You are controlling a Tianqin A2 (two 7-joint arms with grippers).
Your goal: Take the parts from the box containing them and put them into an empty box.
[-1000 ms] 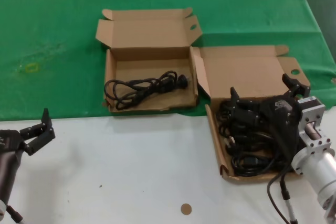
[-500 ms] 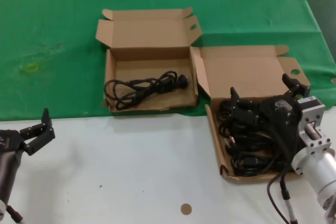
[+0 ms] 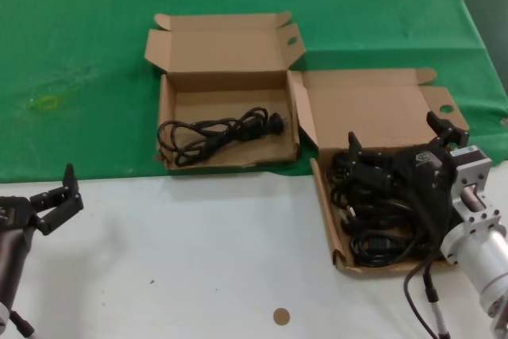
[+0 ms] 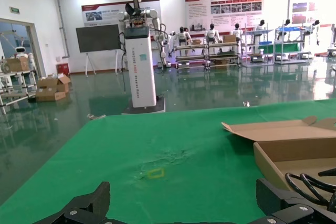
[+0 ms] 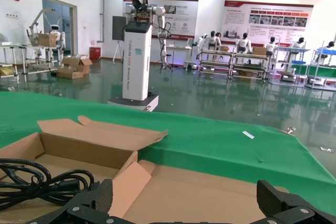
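The box containing the parts stands open at the right, a heap of black power cords inside it. My right gripper hovers open over the back of that heap, its fingers pointing at the folded-back lid. In the right wrist view that gripper has nothing between its fingers. The second box stands open farther back and left, with one coiled cord in it. The left gripper rests open at the near left over the white table, and the left wrist view shows this gripper with nothing in it.
A green cloth covers the far half of the table and a white top the near half. A small brown disc lies near the front edge. The second box's folded-back lid lies behind it.
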